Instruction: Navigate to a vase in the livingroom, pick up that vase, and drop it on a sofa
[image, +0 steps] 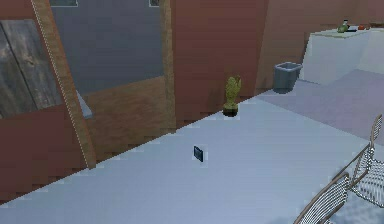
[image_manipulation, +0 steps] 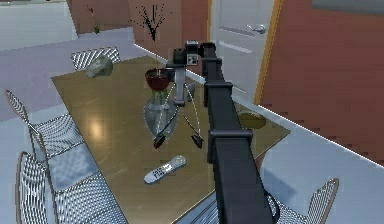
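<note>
A vase with a dark red top and a greyish glassy body shows over the wooden dining table in the arm side view. The dark arm bar rises from the bottom edge and ends just right of the vase. My gripper hangs there, one of its two thin fingers slanting down across the vase's lower part. With the tabletop right behind the vase, I cannot tell whether the gripper holds anything.
A remote control, a grey lump and a dark disc lie on the table. Wire chairs ring it, with a white door behind. Ahead are a potted cactus, a bin, a white counter and a wood-framed doorway.
</note>
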